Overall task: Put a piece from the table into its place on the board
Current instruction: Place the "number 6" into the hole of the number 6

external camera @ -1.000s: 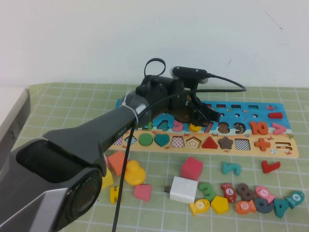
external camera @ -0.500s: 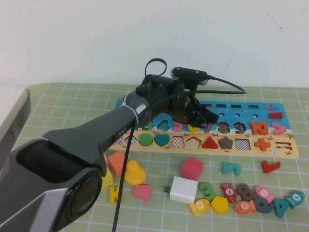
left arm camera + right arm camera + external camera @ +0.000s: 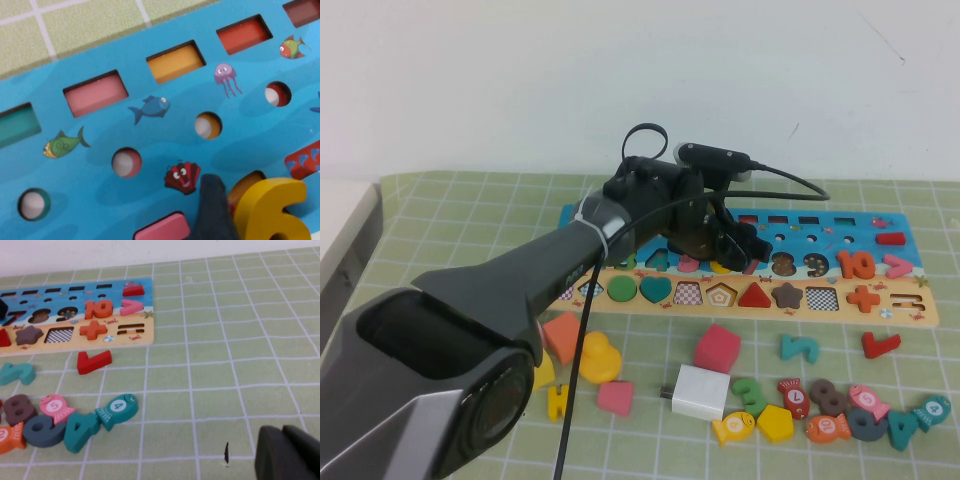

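Since the earlier frame the left gripper (image 3: 738, 243) has kept about the same height over the board (image 3: 880, 290), its fingers (image 3: 212, 207) now spread and holding nothing. The piece (image 3: 270, 210) is lying in the number row, just beside one finger. The right gripper (image 3: 287, 452) is hovering over the tabletop (image 3: 240, 340), well apart; it is closed.

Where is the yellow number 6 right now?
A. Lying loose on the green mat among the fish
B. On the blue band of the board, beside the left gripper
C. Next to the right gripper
B: the yellow 6 rests on the blue band of the board, beside the left gripper; the right gripper hangs over bare mat.
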